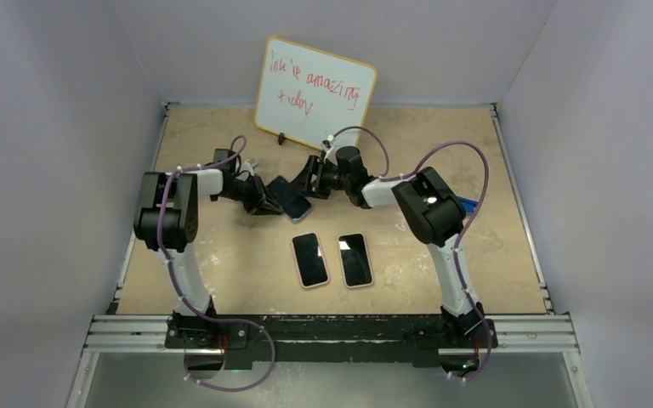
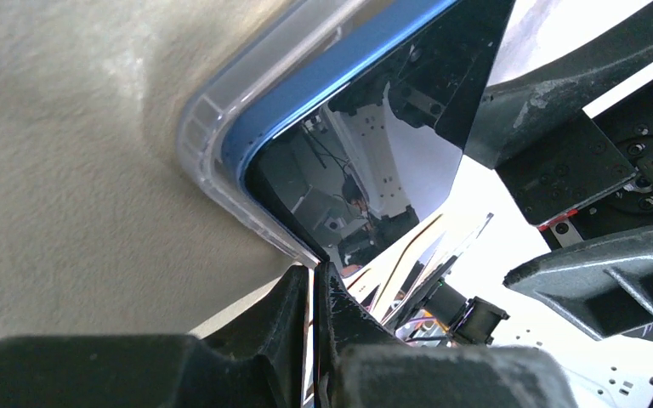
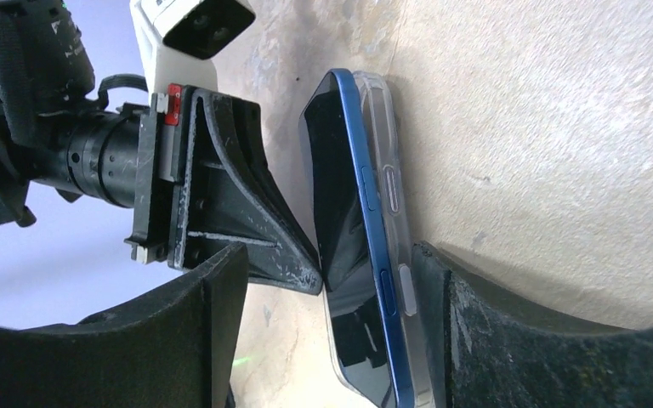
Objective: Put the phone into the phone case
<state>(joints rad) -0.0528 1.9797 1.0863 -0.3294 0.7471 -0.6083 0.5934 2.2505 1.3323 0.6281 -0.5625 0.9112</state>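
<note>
While the left gripper has its jaws pressed together, tips set against the screen side of the phone near one corner, the right gripper stands with jaws apart astride the phone and the phone case. One jaw lies against the case's back and the other stands clear of the glass. Whether the left tips also nip the case's clear lip I cannot tell.

Phone and case sit together between the two grippers, toward the far edge of the table and about midway between its side edges. The blue frame sits inside the clear rim at the corner the left wrist sees. In the right wrist view one end tilts out, leaving a wedge of gap. I judge the job well begun but unfinished: the raised end has yet to be pressed home.

Two spare phones lie side by side nearer the near edge, one of them close to the work. A whiteboard leans at the far edge. The grippers crowd each other.
</note>
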